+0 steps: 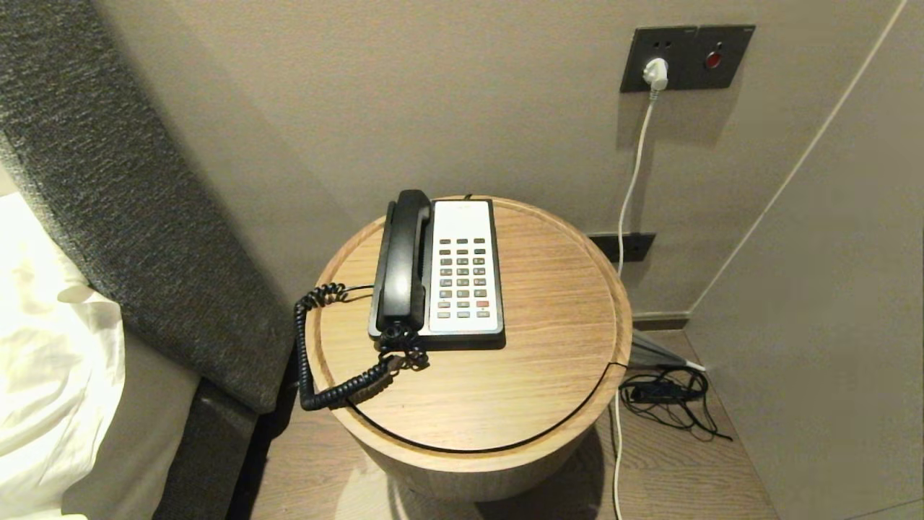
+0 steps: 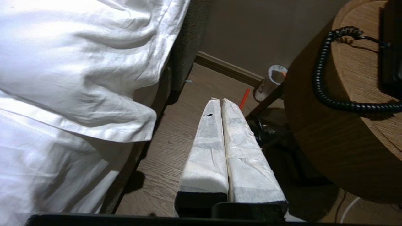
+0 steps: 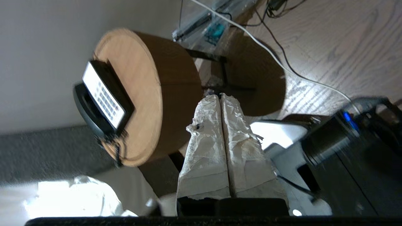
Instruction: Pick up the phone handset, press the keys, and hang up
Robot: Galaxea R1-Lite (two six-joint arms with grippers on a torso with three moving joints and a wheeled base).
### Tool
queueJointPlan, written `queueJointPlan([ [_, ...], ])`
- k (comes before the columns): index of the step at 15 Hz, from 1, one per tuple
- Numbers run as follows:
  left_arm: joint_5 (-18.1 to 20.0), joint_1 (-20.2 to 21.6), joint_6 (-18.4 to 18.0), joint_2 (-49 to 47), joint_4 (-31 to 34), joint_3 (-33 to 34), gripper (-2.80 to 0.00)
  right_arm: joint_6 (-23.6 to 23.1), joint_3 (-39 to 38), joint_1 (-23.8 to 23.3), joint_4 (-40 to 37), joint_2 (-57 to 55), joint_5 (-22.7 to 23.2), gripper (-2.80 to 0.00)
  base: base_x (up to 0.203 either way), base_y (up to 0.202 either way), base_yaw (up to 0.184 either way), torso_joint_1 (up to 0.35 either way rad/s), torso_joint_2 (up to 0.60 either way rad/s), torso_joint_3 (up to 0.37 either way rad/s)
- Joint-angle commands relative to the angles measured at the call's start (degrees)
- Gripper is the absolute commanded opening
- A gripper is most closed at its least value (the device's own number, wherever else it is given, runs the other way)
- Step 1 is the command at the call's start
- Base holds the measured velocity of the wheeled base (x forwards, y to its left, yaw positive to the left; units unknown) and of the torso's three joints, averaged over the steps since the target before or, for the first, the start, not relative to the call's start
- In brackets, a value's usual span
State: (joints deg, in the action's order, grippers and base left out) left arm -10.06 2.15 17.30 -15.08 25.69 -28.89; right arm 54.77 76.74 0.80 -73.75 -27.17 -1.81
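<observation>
The black phone handset (image 1: 402, 261) lies in its cradle on the left side of the black-and-white phone base (image 1: 464, 334), on a round wooden side table (image 1: 556, 347). The dark grey keys (image 1: 463, 278), with one red button, sit on the white faceplate to its right. The black coiled cord (image 1: 328, 361) loops off the table's left edge; it also shows in the left wrist view (image 2: 323, 78). Neither gripper shows in the head view. My left gripper (image 2: 219, 100) is shut and empty, low beside the table above the floor. My right gripper (image 3: 219, 95) is shut and empty, off the table; the phone (image 3: 103, 94) shows far from it.
A bed with white linen (image 1: 50, 375) and a grey padded headboard (image 1: 144, 217) stand left of the table. A white cable (image 1: 632, 188) runs from a wall socket down to the floor at the right, with black wires (image 1: 668, 393) beside the table.
</observation>
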Motion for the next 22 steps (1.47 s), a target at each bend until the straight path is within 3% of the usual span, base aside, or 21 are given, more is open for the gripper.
queueJointPlan([
  [1,2.0,0.0,0.1,-0.8,0.2,-0.4,-2.8,-1.3,-4.8,-3.4,-1.4,8.5,1.7,-2.8,0.0,0.0,0.0,0.0,0.0,0.0],
  [5,2.8,-0.1,0.0,-0.3,0.2,-0.6,-2.8,-7.3,-8.6,-4.1,-1.9,12.1,2.4,-2.8,0.0,0.0,0.0,0.0,0.0,0.0],
  [9,4.7,-0.1,-2.1,1.3,0.8,0.1,-2.8,-16.7,-11.0,-3.9,1.1,12.4,3.9,-2.8,0.0,0.0,0.0,0.0,0.0,0.0],
  [11,5.2,-0.4,-2.1,0.2,0.4,0.6,-2.8,-23.9,-12.6,-3.9,3.7,12.8,5.5,-2.8,0.0,0.0,0.0,0.0,0.0,0.0],
  [14,7.2,-0.5,-2.1,-0.8,0.5,1.3,-2.8,-26.4,-13.4,-3.8,3.9,12.9,7.7,-2.8,0.0,0.0,0.0,0.0,0.0,0.0],
  [19,11.7,-1.0,-6.0,5.6,0.4,9.1,-2.8,-32.6,-17.8,-2.8,2.4,16.1,8.8,-2.8,0.0,0.0,0.0,0.0,0.0,0.0],
  [22,13.0,-1.2,-7.7,6.1,0.2,10.5,-2.8,-37.2,-24.8,-2.2,8.1,17.8,8.3,-2.8,0.0,0.0,0.0,0.0,0.0,0.0],
])
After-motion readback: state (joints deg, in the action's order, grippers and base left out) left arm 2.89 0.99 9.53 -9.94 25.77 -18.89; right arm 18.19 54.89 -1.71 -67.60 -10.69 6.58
